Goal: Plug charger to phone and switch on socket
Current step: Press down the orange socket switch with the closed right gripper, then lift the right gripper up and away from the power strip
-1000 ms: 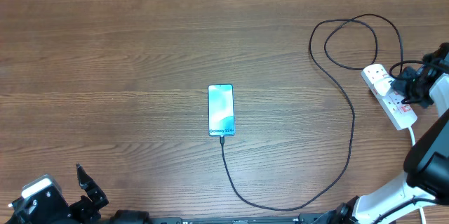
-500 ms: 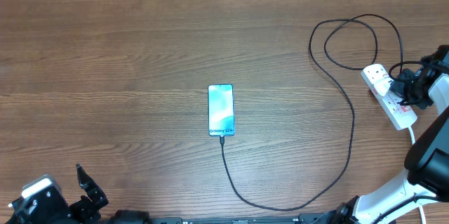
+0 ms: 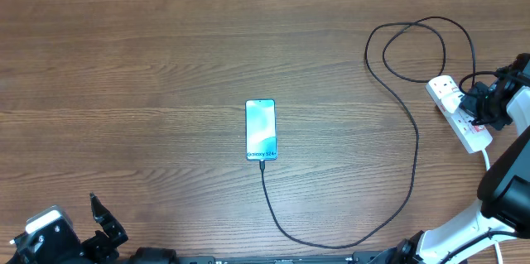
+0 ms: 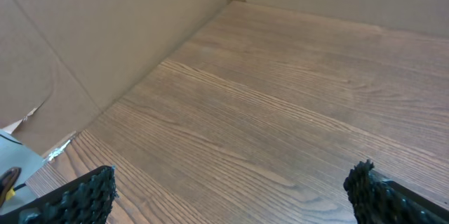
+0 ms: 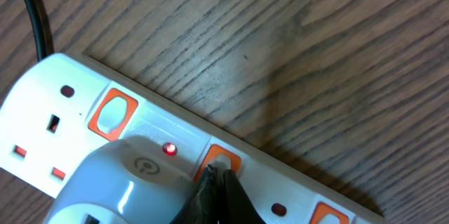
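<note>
The phone (image 3: 260,129) lies face up mid-table with its light blue screen lit. The black charger cable (image 3: 411,148) runs from its near end, curves right and loops to the white socket strip (image 3: 458,115) at the right edge. My right gripper (image 3: 480,111) is over the strip. In the right wrist view its shut fingertips (image 5: 217,178) press an orange switch (image 5: 223,161) on the strip (image 5: 49,112), beside a white adapter (image 5: 119,182) and a lit red lamp (image 5: 169,149). My left gripper (image 4: 231,189) is open and empty at the near left corner.
A cardboard wall (image 4: 105,34) stands along the table's left and far sides. The strip's thick white cord (image 3: 485,158) leaves its near end by my right arm. A second orange switch (image 5: 112,114) sits further along the strip.
</note>
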Robot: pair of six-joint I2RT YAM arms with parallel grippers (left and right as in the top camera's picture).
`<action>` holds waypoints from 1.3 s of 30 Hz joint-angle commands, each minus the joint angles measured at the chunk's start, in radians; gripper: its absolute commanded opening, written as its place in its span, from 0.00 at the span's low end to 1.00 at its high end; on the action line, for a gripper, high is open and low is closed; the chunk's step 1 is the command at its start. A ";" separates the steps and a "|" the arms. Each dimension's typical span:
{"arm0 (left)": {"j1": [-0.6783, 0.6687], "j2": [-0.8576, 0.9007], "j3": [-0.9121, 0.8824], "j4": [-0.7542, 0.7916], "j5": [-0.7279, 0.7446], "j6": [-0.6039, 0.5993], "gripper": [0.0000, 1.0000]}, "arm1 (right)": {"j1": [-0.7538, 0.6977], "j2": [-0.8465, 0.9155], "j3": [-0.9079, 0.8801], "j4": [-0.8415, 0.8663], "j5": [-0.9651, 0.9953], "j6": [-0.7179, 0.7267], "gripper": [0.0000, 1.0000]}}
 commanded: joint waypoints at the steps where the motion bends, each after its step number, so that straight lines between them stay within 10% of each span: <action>1: 0.006 -0.006 -0.004 0.001 -0.010 -0.010 1.00 | 0.013 0.013 -0.016 -0.025 -0.069 -0.001 0.04; 20: 0.006 -0.006 -0.004 0.001 -0.010 -0.010 1.00 | -0.004 -0.114 -0.014 -0.149 0.186 0.202 0.04; 39: 0.006 -0.118 -0.004 0.001 -0.010 -0.010 0.99 | 0.179 -0.785 -0.014 -0.167 0.076 0.258 0.04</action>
